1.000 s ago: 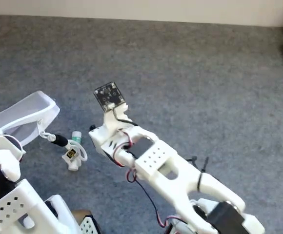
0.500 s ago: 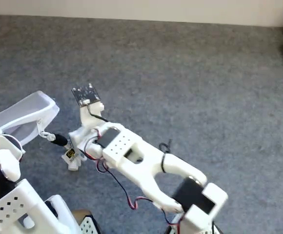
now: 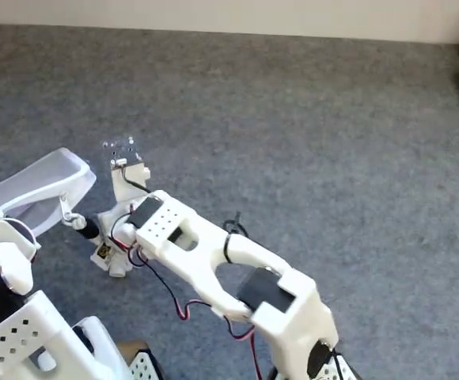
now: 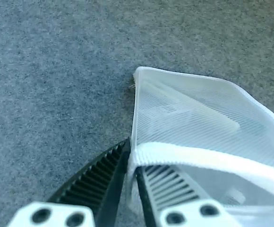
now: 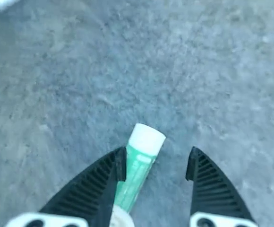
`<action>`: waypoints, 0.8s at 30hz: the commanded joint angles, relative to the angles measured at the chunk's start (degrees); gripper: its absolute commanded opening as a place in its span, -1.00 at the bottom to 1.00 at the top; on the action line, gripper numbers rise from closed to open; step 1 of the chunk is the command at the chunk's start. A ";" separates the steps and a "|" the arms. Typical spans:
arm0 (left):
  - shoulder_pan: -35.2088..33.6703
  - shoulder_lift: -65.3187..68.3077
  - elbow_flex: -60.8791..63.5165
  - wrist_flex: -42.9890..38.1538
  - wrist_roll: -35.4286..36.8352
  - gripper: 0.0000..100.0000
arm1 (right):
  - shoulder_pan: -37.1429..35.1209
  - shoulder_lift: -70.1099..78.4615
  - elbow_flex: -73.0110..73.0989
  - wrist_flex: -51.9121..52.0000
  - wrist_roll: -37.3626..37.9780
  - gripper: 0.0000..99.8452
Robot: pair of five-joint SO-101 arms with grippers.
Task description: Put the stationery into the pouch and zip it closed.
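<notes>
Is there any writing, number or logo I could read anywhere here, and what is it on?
No text can be read here.
The green tube: its printing is blurred.
The yellow and black label on the stationery: too small to read.
The pouch: no print to be seen.

White mesh pouch (image 4: 198, 118), green white-capped tube (image 5: 139, 163)

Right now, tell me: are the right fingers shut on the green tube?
No, the right fingers stand wide apart, and the green tube lies between them, close against one finger.
</notes>
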 commanded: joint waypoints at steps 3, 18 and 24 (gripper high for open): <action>-0.57 -0.22 -3.03 -1.49 0.70 -0.99 | -0.40 2.68 -5.93 2.77 -0.35 -0.67; -0.57 -0.22 -2.95 -1.32 0.70 -0.99 | 4.70 2.42 -10.95 21.14 14.51 -0.99; -0.57 -0.22 -2.95 -1.23 0.70 -0.99 | 8.13 1.71 -12.35 26.51 23.30 -0.99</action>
